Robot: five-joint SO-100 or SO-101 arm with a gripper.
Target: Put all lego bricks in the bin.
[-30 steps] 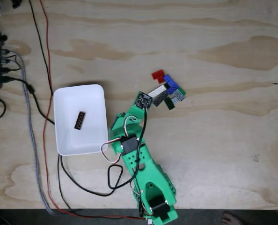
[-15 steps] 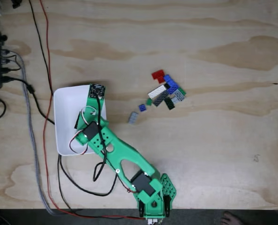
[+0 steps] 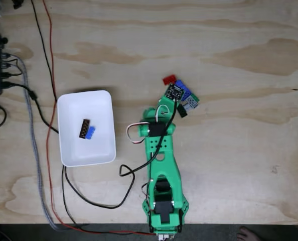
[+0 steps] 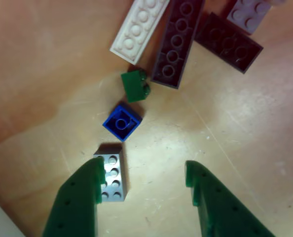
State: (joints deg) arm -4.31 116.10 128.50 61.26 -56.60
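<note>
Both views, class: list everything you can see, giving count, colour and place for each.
Bin: one, white, left of the arm in the fixed view.
Bricks in bin: two, brown-black and blue.
Bricks on table, other view: seven; white, two dark, pale, green, blue, grey beside one finger.
Red brick: one, far edge of the pile, fixed view.
Cables: several, black, red, grey, left side.
Table: one, plywood.
Foot: one, bottom right corner.
Arm: one, green.
Gripper: one, green, open.
</note>
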